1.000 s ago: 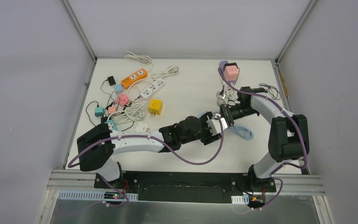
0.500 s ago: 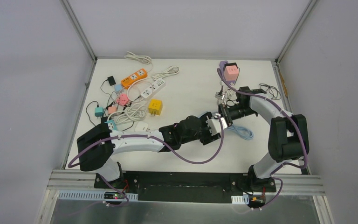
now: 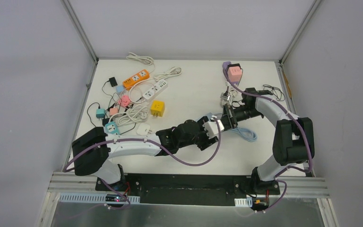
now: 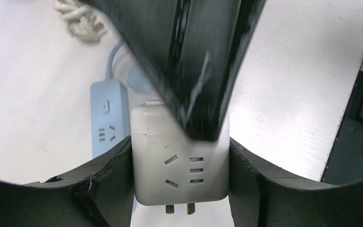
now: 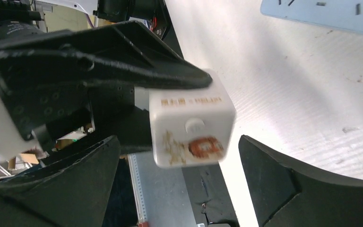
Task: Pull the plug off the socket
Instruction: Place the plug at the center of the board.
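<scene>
The left end effector (image 4: 179, 182) clamps the white plug-in adapter (image 4: 179, 151) by its sides, clear of the worktop (image 4: 288, 94). The adapter's pins are bare, and the blue power strip (image 4: 105, 118) lies beyond. The right end effector (image 5: 177, 142) stands wide, its fingers flanking the adapter without contact. Hazard: closing off-centre may strike the left finger or twist the adapter loose, dropping it. Against half a second earlier, the left arm and adapter sit slightly further left; the right end effector has opened wider.
</scene>
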Available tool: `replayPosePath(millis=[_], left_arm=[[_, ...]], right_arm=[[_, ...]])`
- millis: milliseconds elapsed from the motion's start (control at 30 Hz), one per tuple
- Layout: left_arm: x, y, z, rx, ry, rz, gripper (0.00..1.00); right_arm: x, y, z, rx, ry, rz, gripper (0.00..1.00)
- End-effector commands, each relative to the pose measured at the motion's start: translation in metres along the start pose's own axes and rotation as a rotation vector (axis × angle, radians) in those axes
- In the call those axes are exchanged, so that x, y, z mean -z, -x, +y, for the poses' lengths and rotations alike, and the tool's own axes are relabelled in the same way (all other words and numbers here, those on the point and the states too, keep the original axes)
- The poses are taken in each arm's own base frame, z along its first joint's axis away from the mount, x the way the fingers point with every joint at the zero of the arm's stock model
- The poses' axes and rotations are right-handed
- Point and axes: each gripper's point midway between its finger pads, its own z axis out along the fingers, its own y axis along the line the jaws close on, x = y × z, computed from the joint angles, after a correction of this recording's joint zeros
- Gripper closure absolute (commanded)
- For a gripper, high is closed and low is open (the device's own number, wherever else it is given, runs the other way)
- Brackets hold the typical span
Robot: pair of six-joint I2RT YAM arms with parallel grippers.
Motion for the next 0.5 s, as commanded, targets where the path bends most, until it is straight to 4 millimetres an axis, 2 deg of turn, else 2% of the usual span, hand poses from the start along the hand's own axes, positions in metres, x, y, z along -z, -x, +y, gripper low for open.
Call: replayPosePath(millis=[0, 200, 467], left_arm=[[0.026, 0.019, 0.013, 0.109, 0.046, -0.072, 1.0], [0.056, 0.004, 0.037, 0.272, 0.162, -0.055, 1.0], [0.109, -0.042, 0.097, 0.552, 0.415, 0.127, 1.0]], right_arm=[[0.019, 0.01, 0.009, 0.095, -0.024, -0.066, 0.0], [0.031, 0.011, 0.003, 0.116, -0.065, -0.109, 0.0], [0.053, 0.016, -0.006, 0.115, -0.118, -0.192, 0.0]])
